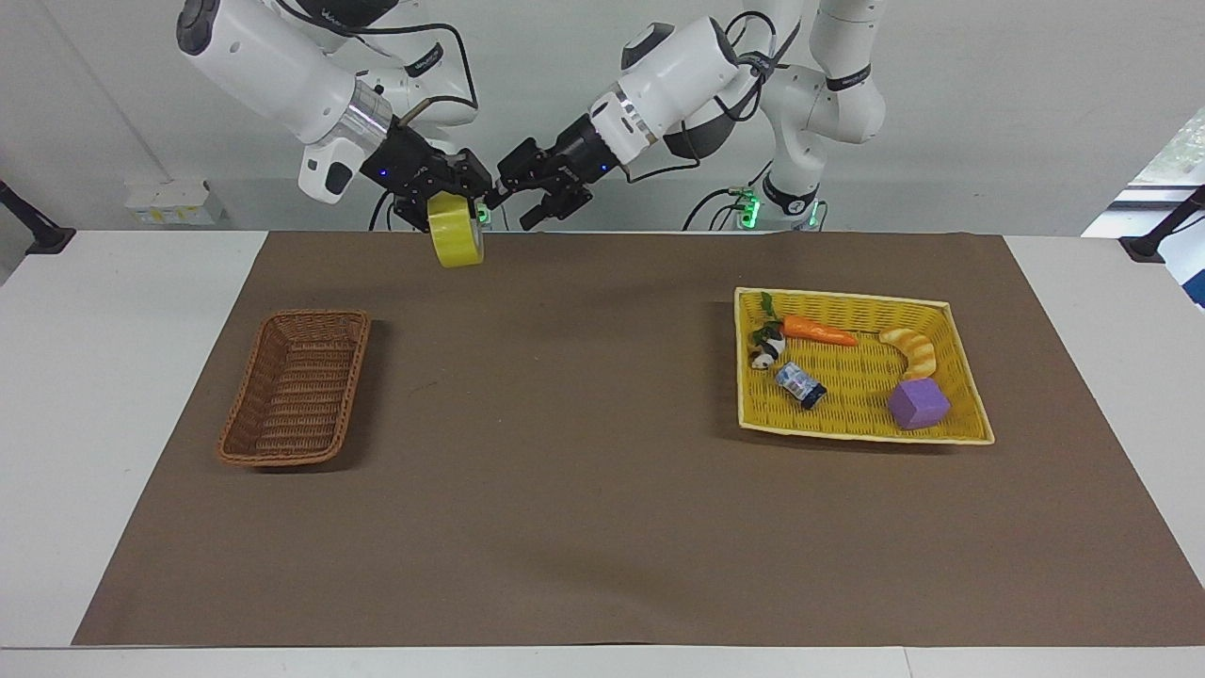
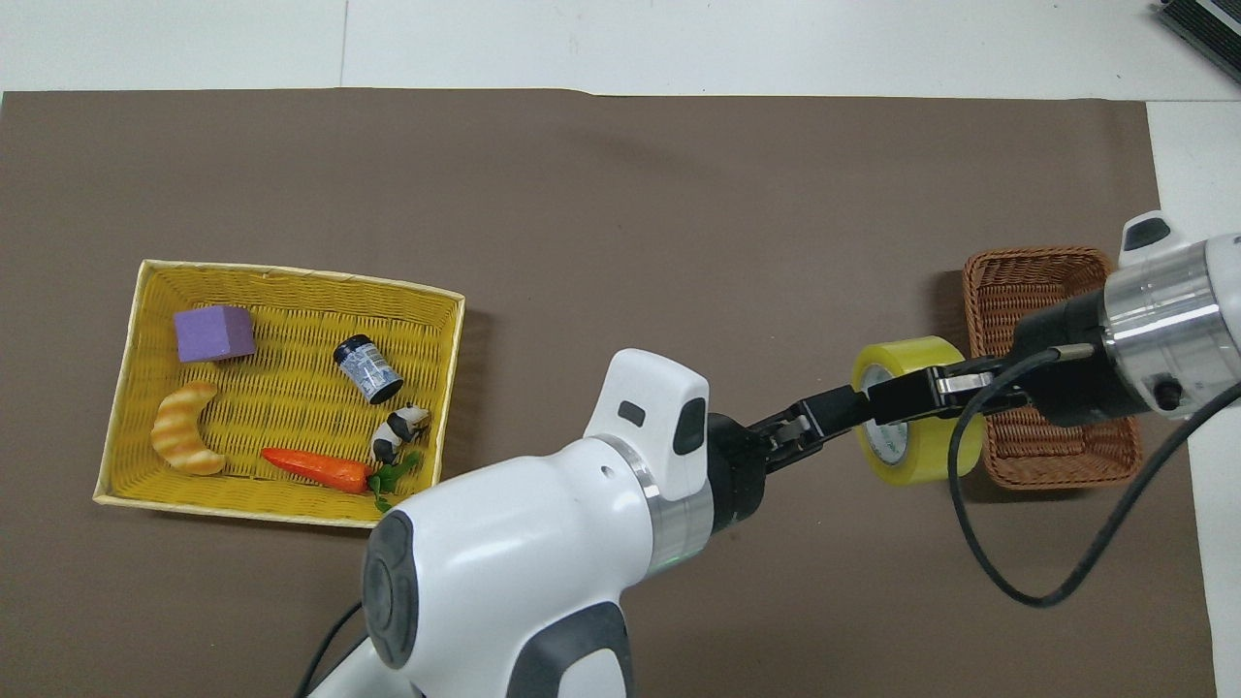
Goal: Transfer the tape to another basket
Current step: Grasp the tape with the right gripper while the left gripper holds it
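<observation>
The yellow-green tape hangs on edge from my right gripper, which is shut on its rim, up in the air over the mat's edge by the robots. In the overhead view the tape and right gripper show beside the brown wicker basket. My left gripper is open and empty, just apart from the tape toward the left arm's end; it also shows in the overhead view. The basket lies empty on the mat toward the right arm's end.
A flat yellow woven tray toward the left arm's end holds a purple cube, a croissant, a carrot, a small can and a panda figure. A brown mat covers the table.
</observation>
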You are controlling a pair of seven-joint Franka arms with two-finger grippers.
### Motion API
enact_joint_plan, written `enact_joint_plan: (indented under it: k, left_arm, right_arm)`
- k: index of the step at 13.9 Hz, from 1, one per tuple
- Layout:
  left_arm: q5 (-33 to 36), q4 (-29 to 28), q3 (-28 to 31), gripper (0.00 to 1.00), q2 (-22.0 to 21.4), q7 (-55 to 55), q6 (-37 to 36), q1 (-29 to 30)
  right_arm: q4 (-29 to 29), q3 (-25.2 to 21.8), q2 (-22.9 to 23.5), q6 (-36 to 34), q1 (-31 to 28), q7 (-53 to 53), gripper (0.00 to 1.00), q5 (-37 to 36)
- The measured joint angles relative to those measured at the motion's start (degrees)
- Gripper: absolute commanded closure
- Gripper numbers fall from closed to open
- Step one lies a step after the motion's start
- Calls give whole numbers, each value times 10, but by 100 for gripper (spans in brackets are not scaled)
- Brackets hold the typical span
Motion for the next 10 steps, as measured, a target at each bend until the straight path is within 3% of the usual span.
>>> enact_joint_plan:
  k: [3,6,8,10]
  left_arm:
    - [66,0,3,0,0,11,-120,65]
    - [174,0,5,0,0,13,-185,112]
    - [242,2,6,0,0,13,-222,142]
    - [313,9,7,0,0,20,-262,178]
  right_arm:
    - [0,-1,0,0,-2,0,100,-1]
    - [10,-8,-4,-1,-11,-4,100,-46]
    - [13,-18,-13,-7,-21,-50,100,-119]
    - [9,-24,-21,-10,-28,-111,100,-238]
